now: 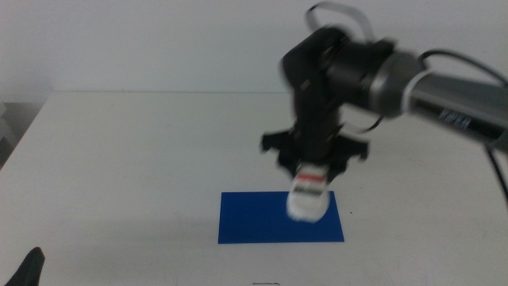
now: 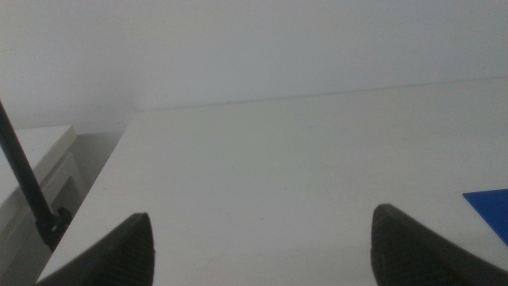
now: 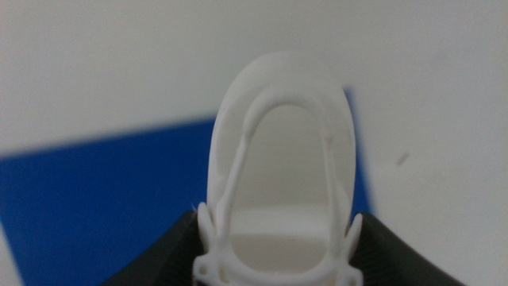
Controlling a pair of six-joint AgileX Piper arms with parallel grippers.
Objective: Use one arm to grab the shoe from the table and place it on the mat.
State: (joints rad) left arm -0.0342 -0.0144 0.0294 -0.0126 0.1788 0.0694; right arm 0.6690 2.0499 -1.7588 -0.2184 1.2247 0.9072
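Note:
My right arm (image 1: 413,83) comes in from the right, and its gripper (image 1: 311,171) is shut on the small white shoe (image 1: 308,193) with black and red straps. The shoe hangs toe down just above the right part of the dark blue mat (image 1: 262,218). In the right wrist view the shoe (image 3: 282,159) fills the middle, held between the two dark jaws, with the mat (image 3: 103,206) below it. My left gripper (image 2: 262,246) is open and empty, raised at the table's front left, and its tip shows in the middle view (image 1: 28,268).
The white table (image 1: 143,167) spreads wide around the mat. A corner of the mat (image 2: 490,208) shows in the left wrist view. A white ledge (image 2: 36,155) and a thin black rod (image 2: 24,179) stand beyond the table's left edge.

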